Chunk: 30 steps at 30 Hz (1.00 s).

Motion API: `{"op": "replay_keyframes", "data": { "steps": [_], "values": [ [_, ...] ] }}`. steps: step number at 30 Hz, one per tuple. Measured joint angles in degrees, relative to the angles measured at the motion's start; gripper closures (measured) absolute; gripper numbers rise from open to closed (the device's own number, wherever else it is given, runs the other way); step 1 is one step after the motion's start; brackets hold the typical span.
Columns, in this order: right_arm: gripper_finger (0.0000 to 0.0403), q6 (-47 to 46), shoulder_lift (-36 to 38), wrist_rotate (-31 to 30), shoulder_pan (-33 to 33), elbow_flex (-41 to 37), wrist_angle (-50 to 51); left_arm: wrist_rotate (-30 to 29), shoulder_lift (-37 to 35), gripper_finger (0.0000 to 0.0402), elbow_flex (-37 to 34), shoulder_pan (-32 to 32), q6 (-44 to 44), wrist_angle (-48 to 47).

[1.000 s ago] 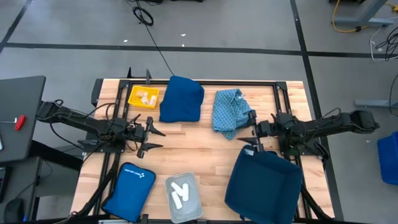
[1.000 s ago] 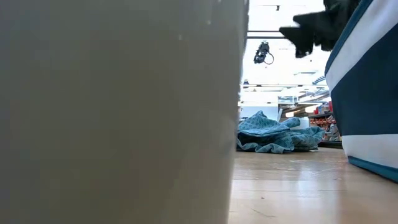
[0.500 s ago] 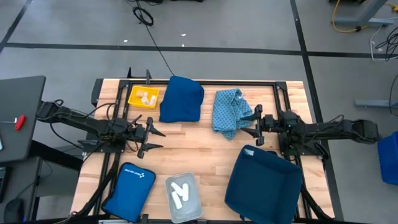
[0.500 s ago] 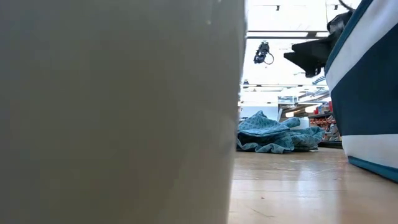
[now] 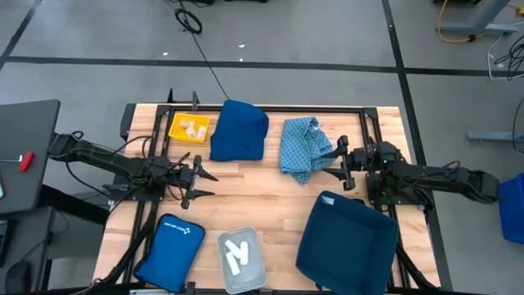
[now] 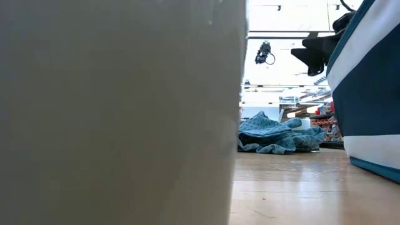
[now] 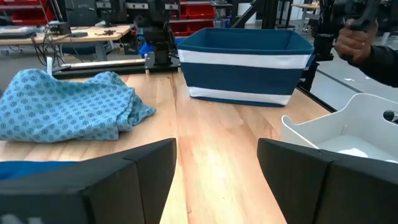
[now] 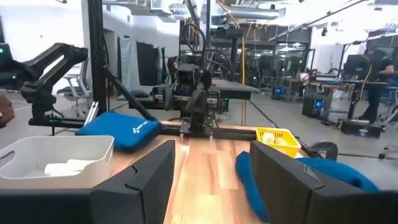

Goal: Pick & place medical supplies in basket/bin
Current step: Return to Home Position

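The medical supplies show as white rolls (image 5: 237, 255) lying in a pale bin (image 5: 255, 277) at the near edge, and small pale pieces (image 5: 191, 127) in a yellow tray (image 5: 176, 133) at the far left. One roll (image 8: 65, 167) also shows in the right wrist view. My left gripper (image 5: 201, 182) hovers open over bare wood, left of centre. My right gripper (image 5: 341, 163) is open beside the patterned cloth (image 5: 301, 147), just beyond the blue basket (image 5: 348, 242). Both point at the table's middle.
A folded dark blue cloth (image 5: 239, 129) lies at the far middle and a blue zip pouch (image 5: 173, 246) at the near left. The bin's wall (image 6: 119, 112) blocks most of the low view. A person's hand (image 7: 354, 37) shows beyond the table. Bare wood lies between the grippers.
My right gripper has moved a little toward the far edge, away from the basket's far rim, and has come down slightly. Its arm has swung nearer. The left arm and all the objects have kept still.
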<state>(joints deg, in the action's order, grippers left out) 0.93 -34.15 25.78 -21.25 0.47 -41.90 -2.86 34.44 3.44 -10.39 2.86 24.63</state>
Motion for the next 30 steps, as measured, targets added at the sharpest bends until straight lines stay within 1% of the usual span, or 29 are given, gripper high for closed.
{"op": "replay_keyframes", "data": {
  "steps": [5, 9, 14, 17, 23, 30],
  "values": [
    [0.0188, 0.4, 9.0, -0.7, -0.9, 0.0, 9.6, 0.1, 0.0, 0.0173, 0.0, 0.0, -1.1, -0.1],
    [0.0188, 1.1, 16.0, -4.2, -0.9, 0.0, 16.7, 0.1, 0.0, 0.0173, 0.0, 0.0, -2.0, -0.1],
    [0.0188, 1.4, 23.4, -11.8, -0.9, 0.0, 24.1, 0.1, 0.0, 0.0173, 0.0, 0.0, -2.1, 0.0],
    [0.0188, 1.4, 27.1, -14.9, -0.9, 0.0, 28.4, 0.0, 0.0, 0.0173, 0.0, 0.0, -2.3, 0.0],
    [0.0188, 0.9, 32.2, -15.1, 0.2, 0.0, 33.7, -1.2, 0.0, 0.0173, 0.0, 0.0, -2.6, 0.9],
    [0.0188, 0.0, 33.6, -14.9, 5.8, 0.0, 35.3, -2.2, 0.0, 0.0173, 0.0, 0.0, -2.5, 0.9]
  ]
}}
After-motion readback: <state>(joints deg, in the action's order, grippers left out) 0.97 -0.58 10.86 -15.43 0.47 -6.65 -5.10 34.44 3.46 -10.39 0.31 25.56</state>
